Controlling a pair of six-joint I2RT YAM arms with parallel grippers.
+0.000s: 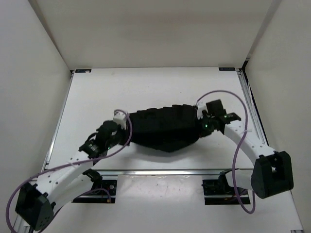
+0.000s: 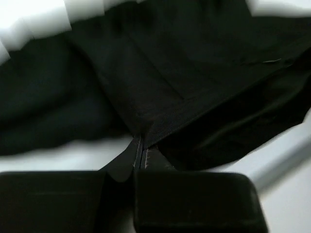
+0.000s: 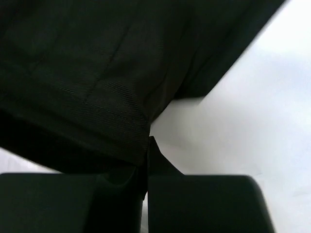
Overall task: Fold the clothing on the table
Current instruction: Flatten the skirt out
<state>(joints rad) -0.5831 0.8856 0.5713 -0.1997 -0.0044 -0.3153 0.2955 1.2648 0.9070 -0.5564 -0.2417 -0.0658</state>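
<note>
The black clothing (image 1: 165,127) hangs in the air above the middle of the white table (image 1: 146,87), pulled into a wide strip between the two grippers. At its left end, my left gripper (image 1: 127,128) is shut on it; the left wrist view shows the fingertips pinching a hemmed fold (image 2: 138,145) of the clothing (image 2: 194,73). My right gripper (image 1: 199,124) is shut on the right end, and in the right wrist view the clothing (image 3: 87,87) has its hemmed corner clamped between the closed jaws, my right gripper (image 3: 148,148). Bare table (image 3: 243,121) shows beside it.
Aluminium rails run along the table's near edge (image 1: 160,171), right edge (image 1: 250,104) and left edge (image 1: 60,121). White walls enclose the table on three sides. Purple cables (image 1: 237,145) loop beside both arms.
</note>
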